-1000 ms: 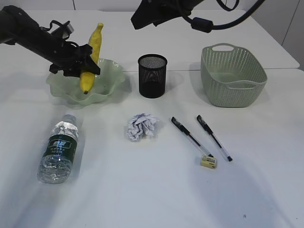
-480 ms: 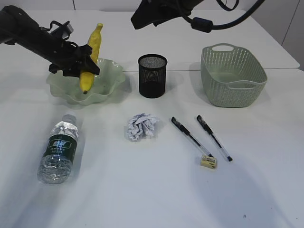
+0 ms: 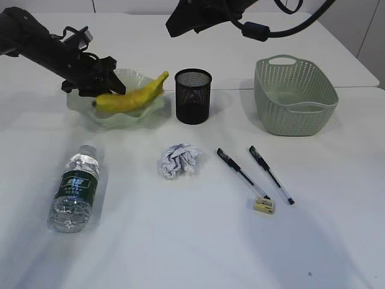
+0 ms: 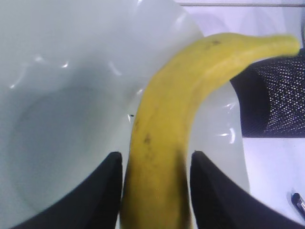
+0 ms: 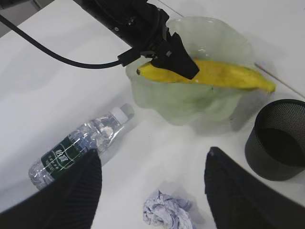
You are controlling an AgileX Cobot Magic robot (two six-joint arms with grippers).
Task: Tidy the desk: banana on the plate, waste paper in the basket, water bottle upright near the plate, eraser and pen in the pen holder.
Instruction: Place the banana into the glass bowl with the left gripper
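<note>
Across the plate at the table's back left, the banana is laid flat

On the plate the banana is stretched lengthwise from the left gripper toward the pen holder, its tip past the rim; its other end is seen between the left jaws, which are judged parted enough to let go, though contact cannot be told. The right gripper is held wide open, nothing in it, high above the crumpled paper
</note>
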